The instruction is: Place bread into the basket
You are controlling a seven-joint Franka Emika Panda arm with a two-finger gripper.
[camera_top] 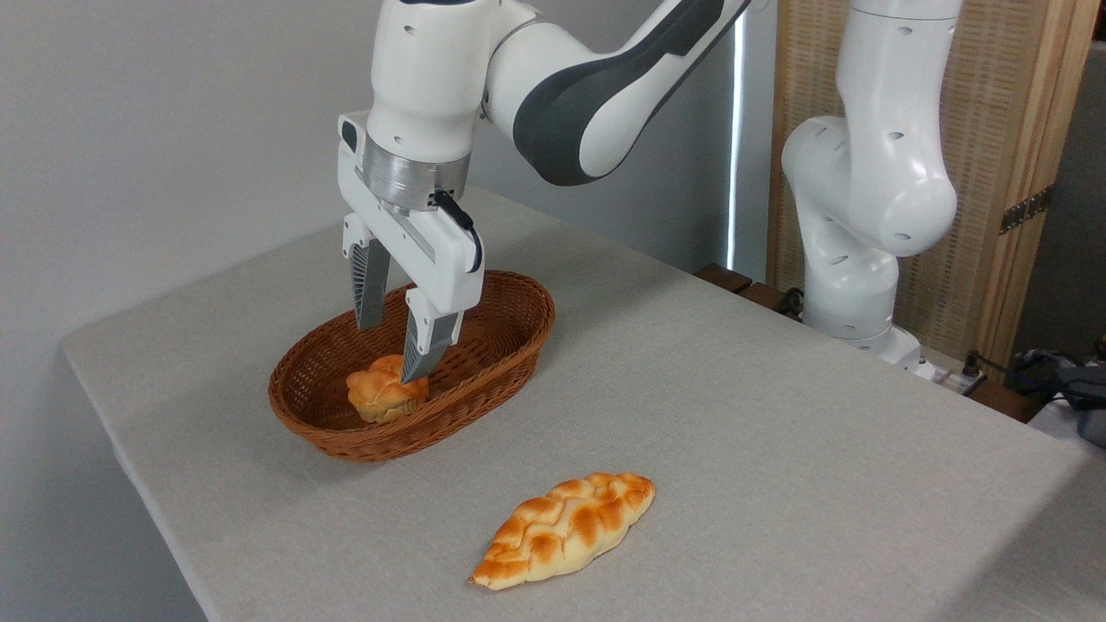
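The bread (384, 396), a small knotted golden bun, lies inside the reddish-brown wicker basket (510, 324), toward its near-left end. My gripper (390, 352) hangs just above the bun with its fingers spread apart. Nothing is held between them. The right fingertip (418, 367) overlaps the bun's top edge in this view; whether it touches I cannot tell.
A longer braided loaf (565, 527) lies on the grey tablecloth in front of the basket, toward the near edge. The arm's white base (855, 294) stands at the back right corner. The table's left edge runs to the left of the basket.
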